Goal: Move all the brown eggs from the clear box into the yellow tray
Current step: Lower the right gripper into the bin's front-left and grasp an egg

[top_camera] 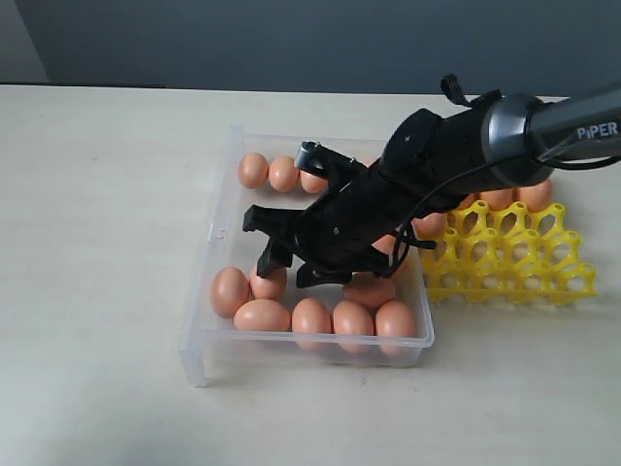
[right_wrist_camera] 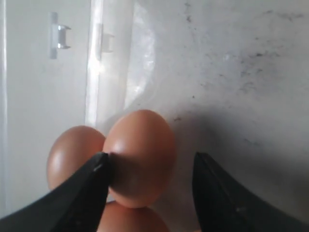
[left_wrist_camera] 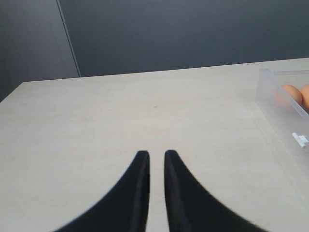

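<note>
Pale tabletop [top_camera: 97,291], smooth matte orange-brown eggs [top_camera: 310,316]

Table [top_camera: 97,291]: clear box [top_camera: 208,243], yellow tray [top_camera: 505,264] (seemingly touching).

Word: "PiPER" was the one piece of lettering I could read from where I stood.
Carrier: it stood on the grey tube section of the right arm [top_camera: 543,121], past the black joint housing.
Letters: white on the grey shell, capitals apart from the small "i".
Run: the word ran along the length of the tube, tilted slightly with the arm.
Place in view: it sat at the far right edge of the exterior view, with the last letter close to the border.
Kind: it read like a maker's or model name.
</note>
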Motion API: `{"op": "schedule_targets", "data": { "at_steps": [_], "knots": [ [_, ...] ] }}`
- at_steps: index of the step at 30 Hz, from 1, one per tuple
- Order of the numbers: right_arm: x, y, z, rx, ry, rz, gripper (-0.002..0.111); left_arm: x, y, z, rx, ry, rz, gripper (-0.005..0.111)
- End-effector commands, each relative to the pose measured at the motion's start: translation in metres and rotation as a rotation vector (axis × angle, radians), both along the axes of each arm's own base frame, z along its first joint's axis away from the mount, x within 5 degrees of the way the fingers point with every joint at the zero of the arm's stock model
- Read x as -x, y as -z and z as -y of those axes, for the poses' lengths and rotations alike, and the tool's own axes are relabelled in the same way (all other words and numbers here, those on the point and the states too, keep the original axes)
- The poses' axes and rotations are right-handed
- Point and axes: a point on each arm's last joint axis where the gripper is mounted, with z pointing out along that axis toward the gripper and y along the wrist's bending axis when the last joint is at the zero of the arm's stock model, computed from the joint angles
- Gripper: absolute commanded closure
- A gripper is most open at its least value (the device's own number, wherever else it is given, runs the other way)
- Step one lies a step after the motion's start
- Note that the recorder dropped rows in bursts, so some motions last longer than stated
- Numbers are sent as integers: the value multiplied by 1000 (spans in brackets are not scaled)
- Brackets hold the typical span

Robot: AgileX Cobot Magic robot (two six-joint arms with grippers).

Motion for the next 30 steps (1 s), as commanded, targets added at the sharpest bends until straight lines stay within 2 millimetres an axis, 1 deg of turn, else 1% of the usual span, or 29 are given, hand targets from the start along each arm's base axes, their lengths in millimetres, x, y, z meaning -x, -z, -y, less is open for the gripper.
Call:
{"op": "schedule_targets", "data": {
  "at_steps": [1, 5, 10, 12, 14, 17, 19, 20, 22, 24, 26, 28, 30],
  "knots": [
    [0, 9, -1, 15, -19, -5, 58, 0, 1, 0, 2, 3, 6, 94],
    [-1, 7, -3, 1, -68, 18, 58, 0, 1, 0, 2, 3, 6, 94],
    [-8, 0, -7, -10, -68, 59, 58, 0, 1, 0, 2, 3, 6, 94],
    [-10, -2, -8, -11, -73, 69, 62, 0, 1, 0, 2, 3, 6, 94],
    [-11, -4, -9, -16, -74, 74, 74, 0, 1, 0, 2, 3, 6, 94],
    [-12, -5, -10, -16, -78, 80, 99, 0, 1, 0, 2, 3, 6, 94],
    [-11, -5, -10, -14, -94, 77, 108, 0, 1, 0, 2, 3, 6, 94],
    [-10, -5, -9, -6, -118, 82, 109, 0, 1, 0, 2, 3, 6, 94],
    [-9, -4, -8, 17, -159, 86, 103, 0, 1, 0, 2, 3, 6, 94],
    [-8, -2, -7, 41, -193, 96, 89, 0, 1, 0, 2, 3, 6, 94],
    [-8, -2, -6, 44, -196, 98, 72, 0, 1, 0, 2, 3, 6, 94],
    [-9, -2, -6, 46, -194, 108, 60, 0, 1, 0, 2, 3, 6, 94],
    [-9, -2, -6, 52, -199, 113, 58, 0, 1, 0, 2, 3, 6, 94]
  ]
}}
